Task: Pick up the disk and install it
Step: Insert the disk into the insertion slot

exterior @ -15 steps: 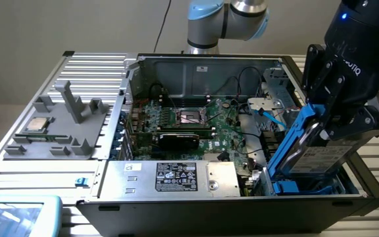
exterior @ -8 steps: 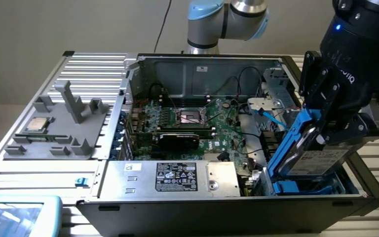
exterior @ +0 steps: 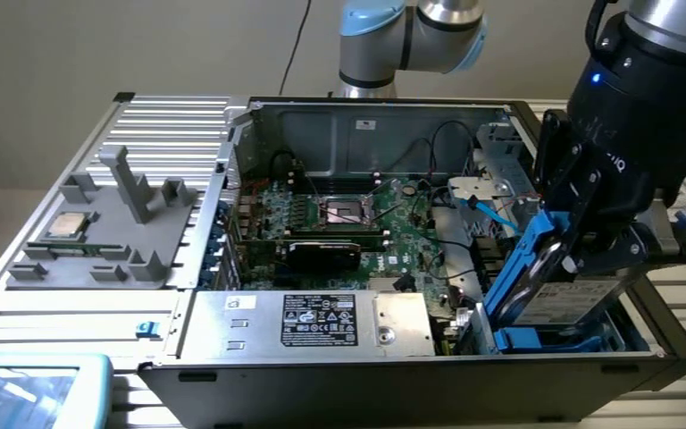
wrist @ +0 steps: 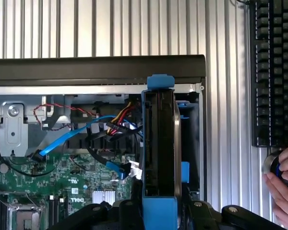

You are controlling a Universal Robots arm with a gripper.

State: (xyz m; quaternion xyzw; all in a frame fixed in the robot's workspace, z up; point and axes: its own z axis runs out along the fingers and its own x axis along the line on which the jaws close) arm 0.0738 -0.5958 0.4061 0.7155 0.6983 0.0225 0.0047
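The gripper [exterior: 575, 261] has its jaws clenched on the disk [exterior: 567, 302], grasping it by the blue carrier [exterior: 520, 259]; the disk stands on edge and tilted, at the lower right of the exterior view; its lower end appears to be just inside the drive bay [exterior: 557, 341] of the computer case [exterior: 414, 371]. In my judgement the picking is done and the installing is in hand; the disk is not yet seated. To seat it, I think the carrier must come in line with the bay walls and stay clear of the coloured cables [wrist: 117, 120] just beside it; a skewed push may jam it.
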